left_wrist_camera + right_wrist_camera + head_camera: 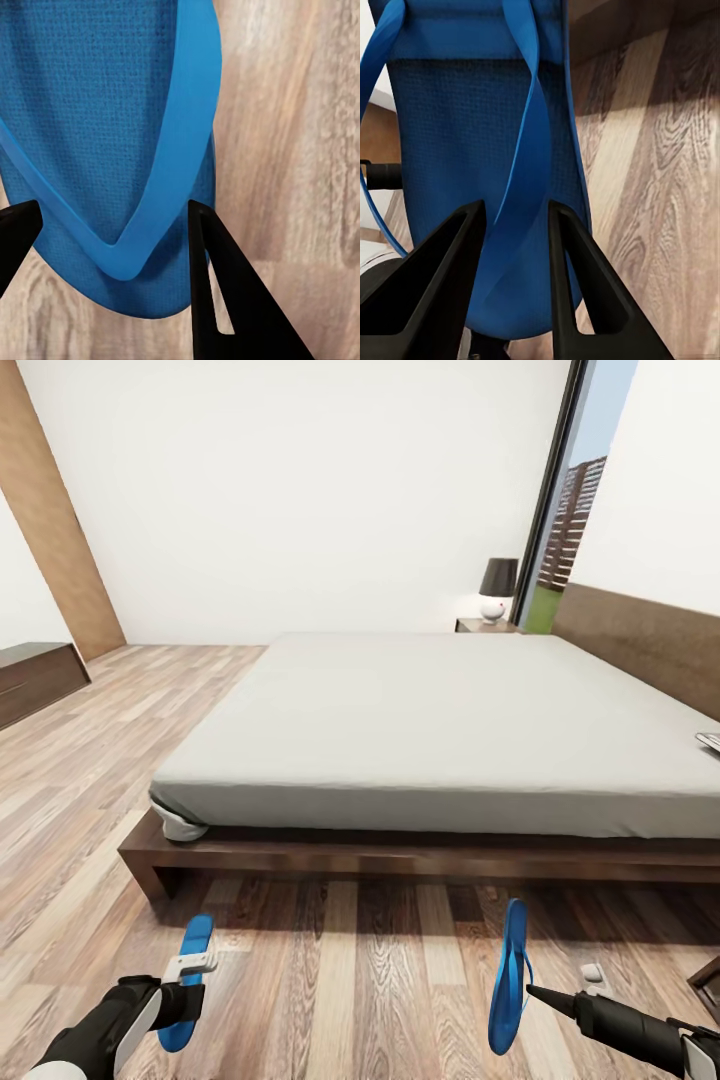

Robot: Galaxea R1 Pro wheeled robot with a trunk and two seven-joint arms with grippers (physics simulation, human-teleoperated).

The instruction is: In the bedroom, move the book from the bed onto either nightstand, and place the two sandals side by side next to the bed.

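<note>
The bed (450, 720), a dark wood frame with a pale grey mattress, spans the middle of the head view. Two bright blue sandals are in front of it. The left sandal (198, 938) (97, 112) is held upright above the plank floor in my left gripper (193, 982) (112, 206), with the fingers either side of the toe end. The right sandal (512, 945) (457, 135) hangs on edge above the floor, my right gripper (530, 990) (515, 204) shut on its strap. A thin flat item (710, 741) lies on the mattress, cut off; I cannot tell whether it is the book.
A nightstand (480, 626) with a dark-shaded lamp (497, 588) stands beyond the bed's far corner by the window. A low dark cabinet (35, 680) lines the left wall. A dark wooden corner (706, 982) pokes in at the lower right. Open floor stretches left of the bed.
</note>
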